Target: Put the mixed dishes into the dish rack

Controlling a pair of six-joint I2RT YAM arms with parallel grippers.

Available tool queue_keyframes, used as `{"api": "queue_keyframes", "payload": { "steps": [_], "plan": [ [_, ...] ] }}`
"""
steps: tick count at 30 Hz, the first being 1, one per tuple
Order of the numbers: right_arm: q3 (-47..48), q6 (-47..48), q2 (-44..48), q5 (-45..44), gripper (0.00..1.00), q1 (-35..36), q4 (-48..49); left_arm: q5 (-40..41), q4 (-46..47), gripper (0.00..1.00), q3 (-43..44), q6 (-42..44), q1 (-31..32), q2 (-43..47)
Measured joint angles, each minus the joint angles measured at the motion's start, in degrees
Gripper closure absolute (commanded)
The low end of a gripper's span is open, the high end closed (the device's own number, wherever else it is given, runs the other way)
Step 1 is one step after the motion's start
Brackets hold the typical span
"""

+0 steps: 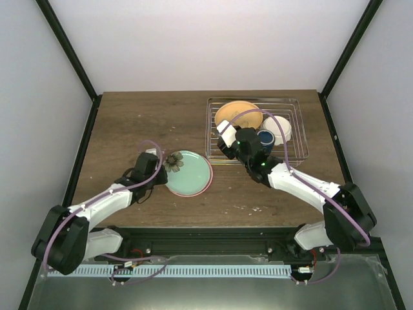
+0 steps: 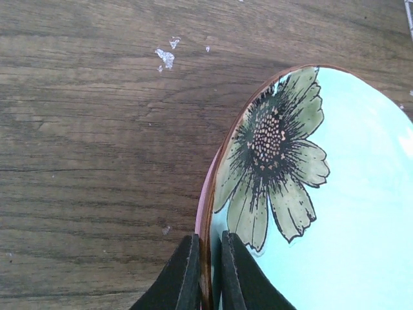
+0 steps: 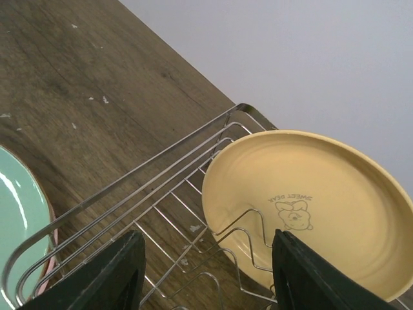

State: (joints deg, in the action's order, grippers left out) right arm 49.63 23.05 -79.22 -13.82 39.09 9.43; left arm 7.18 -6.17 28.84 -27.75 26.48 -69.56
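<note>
A mint plate [image 1: 190,173] with a flower print lies on the table left of centre, on top of a pink plate whose rim [image 2: 204,194] shows beside it. My left gripper [image 1: 162,165] is shut on the mint plate's [image 2: 348,194] brown left rim, one finger on each side; in the left wrist view the gripper [image 2: 208,274] is at the bottom edge. The silver wire dish rack [image 1: 293,152] stands at the back right. It holds an orange-yellow plate [image 1: 235,113] leaning on the tines, a white bowl [image 1: 281,127] and a dark blue mug [image 1: 265,137]. My right gripper [image 1: 227,141] is open and empty above the rack's front left part, facing the orange-yellow plate [image 3: 322,200].
The rack's raised side wires [image 3: 129,194] run under my right gripper [image 3: 210,284], with the mint plate's edge [image 3: 19,219] just outside them. White specks lie on the wood [image 2: 166,57]. Black frame posts stand at the table's back corners.
</note>
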Motion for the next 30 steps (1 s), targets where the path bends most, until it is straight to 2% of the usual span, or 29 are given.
{"api": "queue_keyframes", "payload": {
  "steps": [5,11,21,30],
  "plan": [
    [0.2,-1.6,-0.1,3.8,0.42,0.0,-1.8,-6.1,2.5,1.00,-4.6,-1.3,-4.9,4.5],
    [5.0,-7.2,-3.8,14.5,0.42,0.0,-7.7,-12.6,2.5,1.00,-8.4,-2.5,-10.3,11.0],
    [7.9,-18.0,-9.8,31.9,0.40,0.1,-14.4,-19.0,-1.2,1.00,-9.4,-4.1,-10.9,20.0],
    [7.8,-21.3,-10.2,35.9,0.40,0.1,-16.0,-21.1,-4.2,1.00,-10.1,-5.2,-10.9,22.9]
  ]
}}
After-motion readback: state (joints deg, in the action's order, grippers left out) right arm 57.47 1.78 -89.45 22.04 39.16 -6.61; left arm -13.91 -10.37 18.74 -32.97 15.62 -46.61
